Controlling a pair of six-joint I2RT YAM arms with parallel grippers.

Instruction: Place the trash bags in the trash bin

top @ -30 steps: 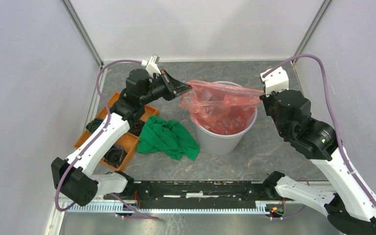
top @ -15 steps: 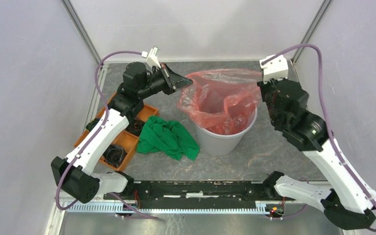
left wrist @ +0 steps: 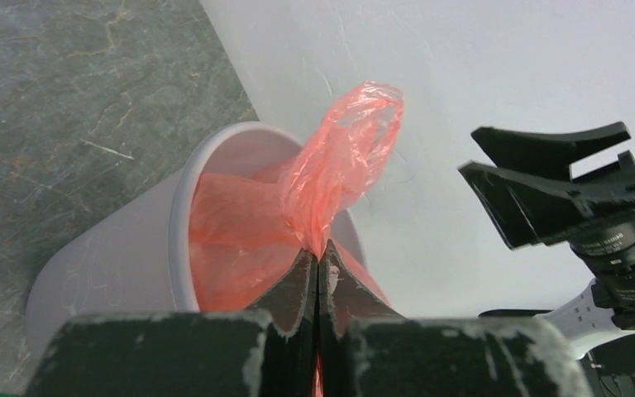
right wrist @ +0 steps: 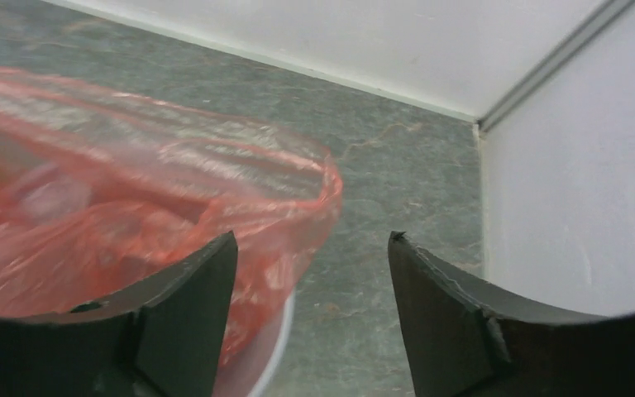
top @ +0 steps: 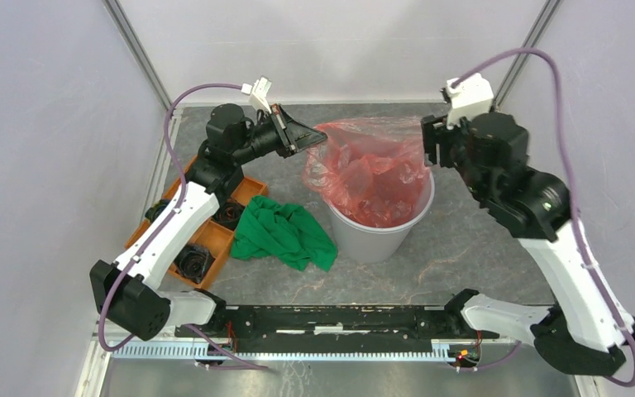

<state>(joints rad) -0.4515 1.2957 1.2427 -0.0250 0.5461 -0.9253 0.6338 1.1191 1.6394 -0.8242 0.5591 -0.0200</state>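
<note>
Over grey marbled counter (top: 463,248), seating trash bags (top: 372,169) in trash bin (top: 380,240), leaving the mouth above the rim.
Clenching left tool (left wrist: 317,258) on a twisted tuft of film over the left rim; holding right tool (right wrist: 314,240) released, jaws apart beside the bag's right edge. Judging film light, limp, slippery, tear-prone; favouring bunched rim folds over flat sheet.

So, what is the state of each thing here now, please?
left gripper, shut on the trash bag.
right gripper, open, holding nothing.
trash bag, lower part inside the trash bin, top edge held above the rim.
trash bin, upright.
green cloth, crumpled beside the trash bin.
orange tray, lying flat, partly hidden.
</note>
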